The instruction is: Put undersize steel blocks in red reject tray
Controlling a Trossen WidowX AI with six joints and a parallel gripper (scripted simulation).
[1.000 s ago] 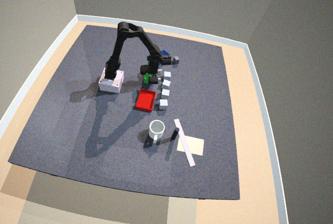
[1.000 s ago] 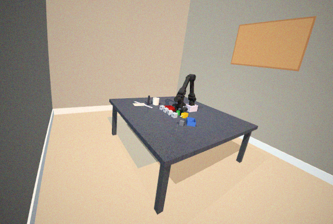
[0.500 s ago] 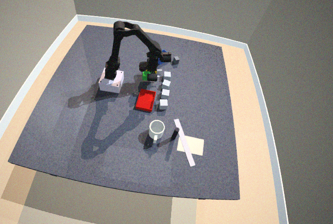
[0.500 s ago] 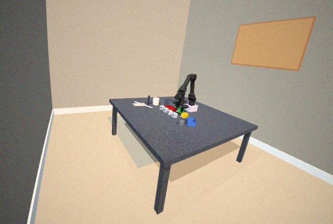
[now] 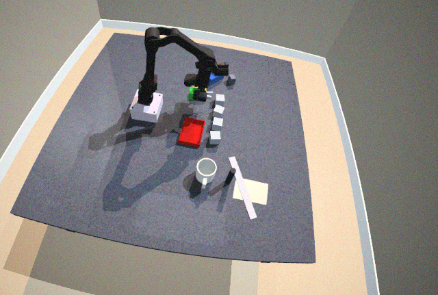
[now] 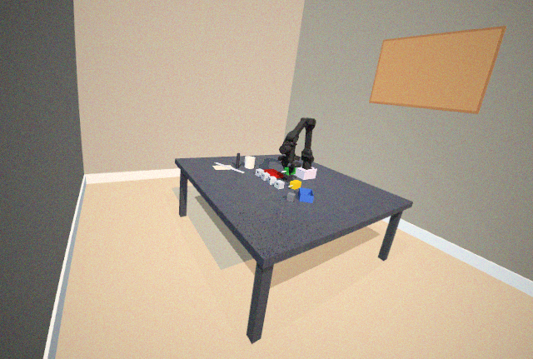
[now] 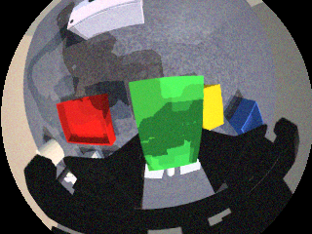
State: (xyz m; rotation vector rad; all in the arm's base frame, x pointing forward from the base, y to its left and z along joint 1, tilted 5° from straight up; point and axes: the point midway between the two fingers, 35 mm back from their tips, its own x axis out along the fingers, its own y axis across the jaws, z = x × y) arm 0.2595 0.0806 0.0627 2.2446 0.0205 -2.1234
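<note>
Green fills the pincer (image 5: 200, 94) (image 6: 291, 170) (image 7: 171, 146): it is pinching the GO gauge (image 5: 191, 92) (image 6: 289, 171) (image 7: 168, 122) by its block, beside the yellow piece (image 6: 295, 184) (image 7: 213, 107) and short of the row of steel blocks (image 5: 217, 122) (image 6: 269, 177). To finish this pick-up well, keep the squeeze firm and even, raise the gauge straight up without brushing its yellow neighbour, and keep its pin level for the first bore.

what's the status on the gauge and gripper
gripper shut on green gauge; red tray holds no blocks; yellow piece close beside gauge
</note>
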